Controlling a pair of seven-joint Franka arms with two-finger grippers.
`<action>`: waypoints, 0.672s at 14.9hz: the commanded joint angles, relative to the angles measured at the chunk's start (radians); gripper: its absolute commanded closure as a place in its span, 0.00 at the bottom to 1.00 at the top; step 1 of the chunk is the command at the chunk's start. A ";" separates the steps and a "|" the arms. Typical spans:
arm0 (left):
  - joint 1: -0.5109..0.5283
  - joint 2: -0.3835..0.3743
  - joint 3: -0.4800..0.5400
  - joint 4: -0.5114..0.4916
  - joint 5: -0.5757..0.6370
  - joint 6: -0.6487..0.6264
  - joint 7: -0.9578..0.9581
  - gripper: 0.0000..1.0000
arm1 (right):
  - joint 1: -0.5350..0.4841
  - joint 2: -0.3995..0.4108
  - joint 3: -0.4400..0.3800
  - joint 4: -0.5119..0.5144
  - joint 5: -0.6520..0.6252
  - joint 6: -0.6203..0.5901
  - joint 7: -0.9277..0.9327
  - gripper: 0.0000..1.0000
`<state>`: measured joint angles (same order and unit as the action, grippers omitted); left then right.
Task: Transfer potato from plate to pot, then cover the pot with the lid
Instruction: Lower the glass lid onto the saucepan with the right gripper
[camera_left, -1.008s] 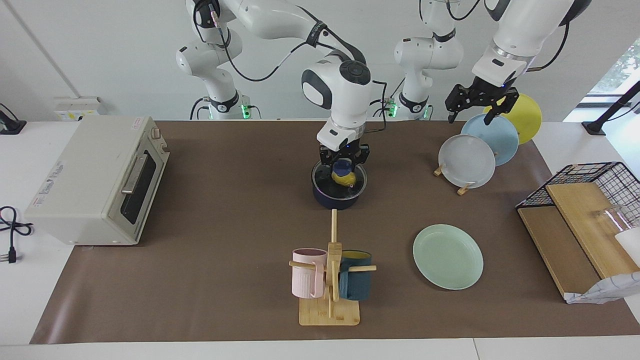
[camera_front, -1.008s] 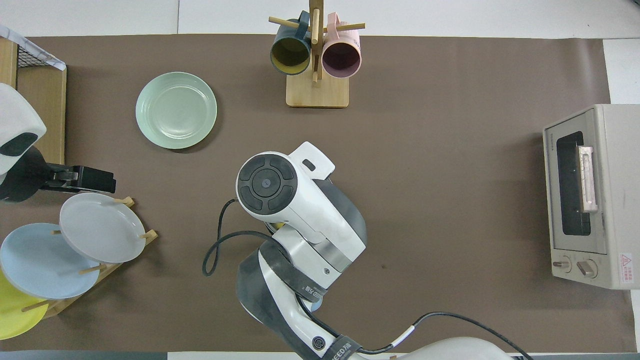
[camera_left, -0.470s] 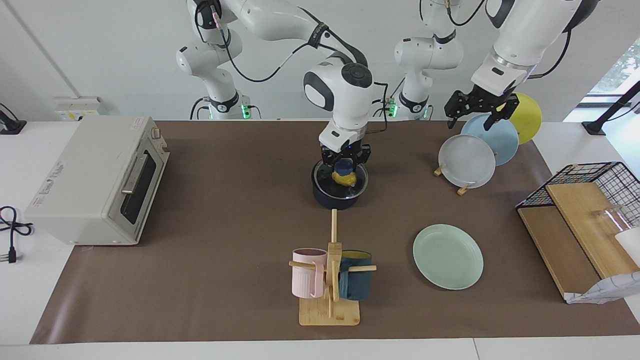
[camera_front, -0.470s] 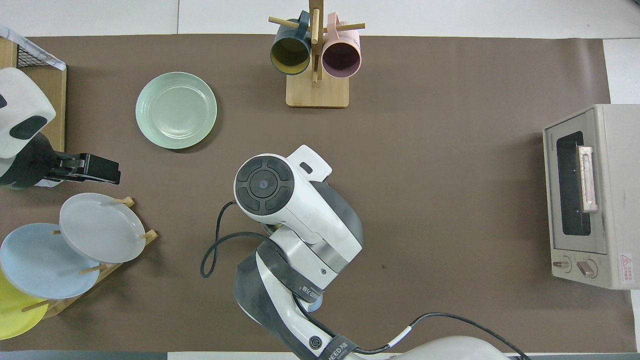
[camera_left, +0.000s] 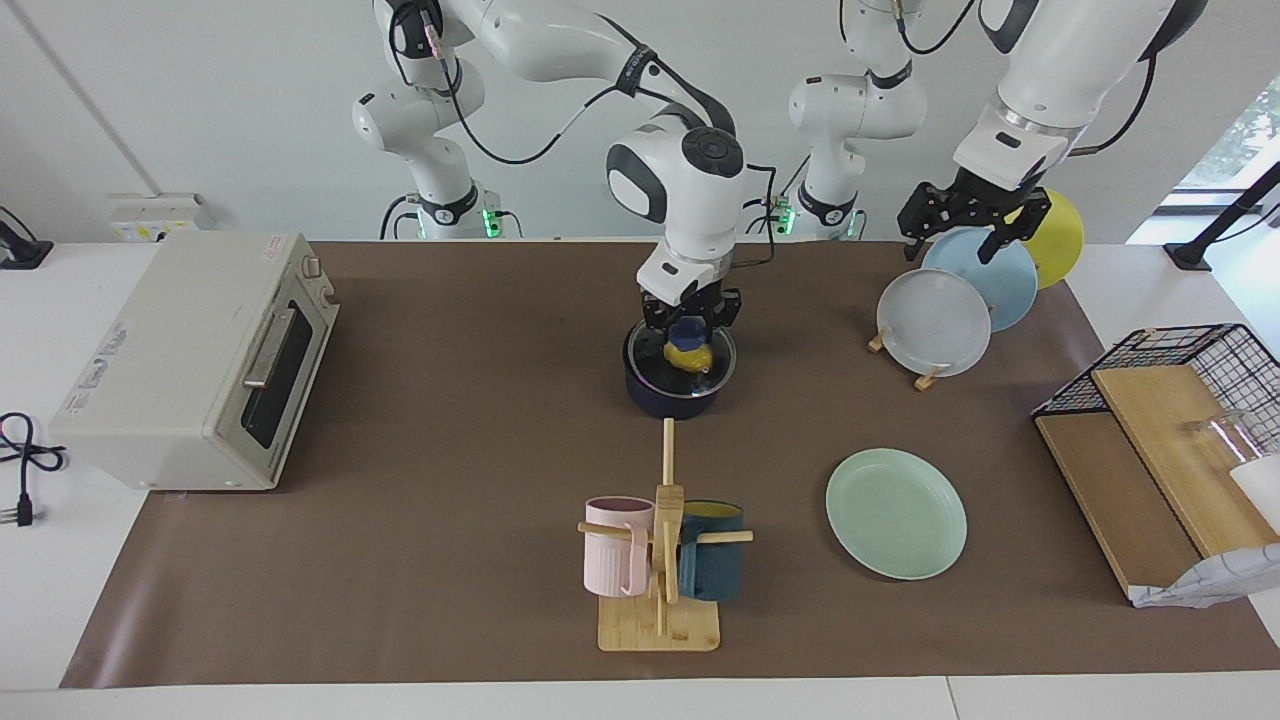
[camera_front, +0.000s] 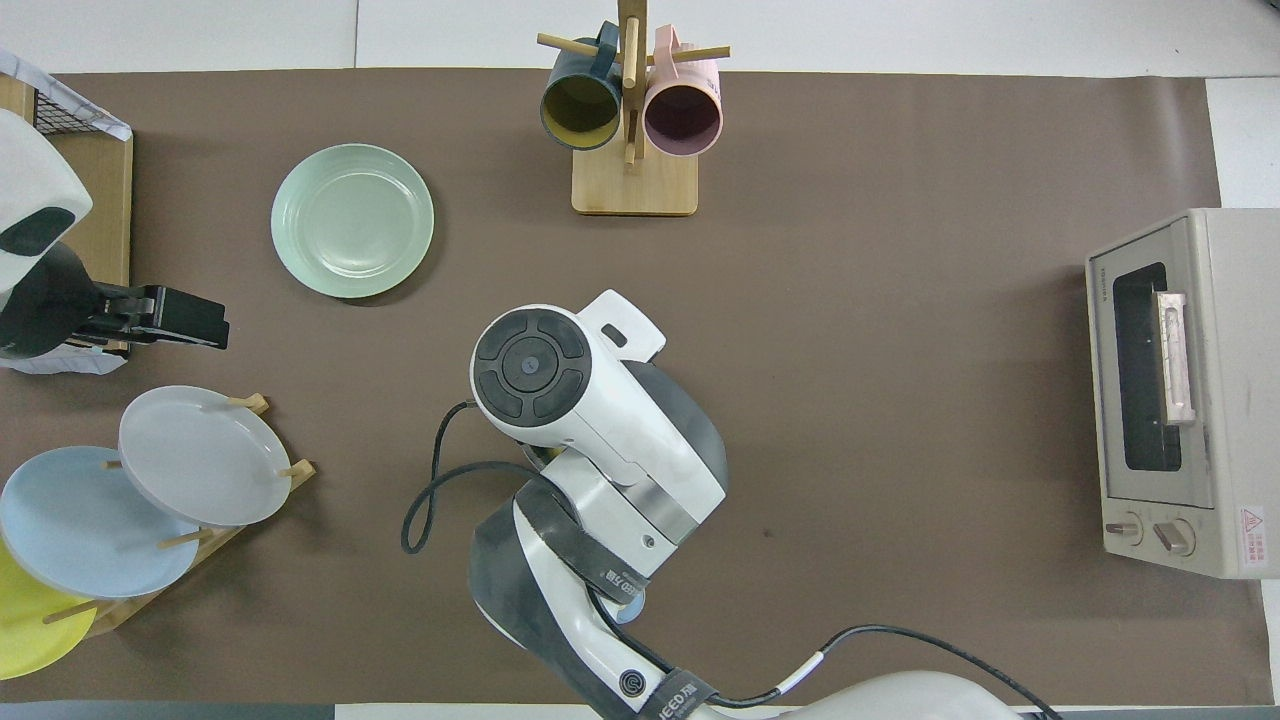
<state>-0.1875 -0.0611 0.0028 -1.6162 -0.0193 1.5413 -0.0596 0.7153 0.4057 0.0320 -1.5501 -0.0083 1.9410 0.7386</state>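
Right claw (camera_left: 689, 322) clenched on lid (camera_left: 680, 362) knob, lid on pot (camera_left: 672, 396), potato (camera_left: 688, 355) inside; right arm hides pot from overhead. Left claw (camera_left: 968, 225) released, over plate rack (camera_left: 930, 378). Farther from robots: mint plate (camera_left: 896, 512), bare; mug stand (camera_left: 659, 600) directly out from pot. Toaster oven (camera_left: 190, 360) at right arm's end of counter (camera_left: 450, 450).

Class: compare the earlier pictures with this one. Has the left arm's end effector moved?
Yes. The left end effector has drifted slightly away from the yellow plate in the plate rack, which has stayed put.
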 joint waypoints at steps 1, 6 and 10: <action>0.016 0.013 -0.007 -0.008 0.016 0.017 0.006 0.00 | -0.011 -0.008 0.003 -0.013 0.001 -0.037 0.022 0.53; 0.006 0.015 -0.007 0.002 0.012 0.005 0.004 0.00 | -0.025 -0.013 0.003 -0.012 0.001 -0.054 0.022 0.53; 0.014 0.009 -0.012 0.003 0.009 0.005 0.004 0.00 | -0.025 -0.013 0.002 -0.013 0.022 -0.051 0.024 0.53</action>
<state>-0.1871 -0.0411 0.0019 -1.6132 -0.0193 1.5418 -0.0596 0.7049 0.4026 0.0263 -1.5517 -0.0050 1.8895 0.7388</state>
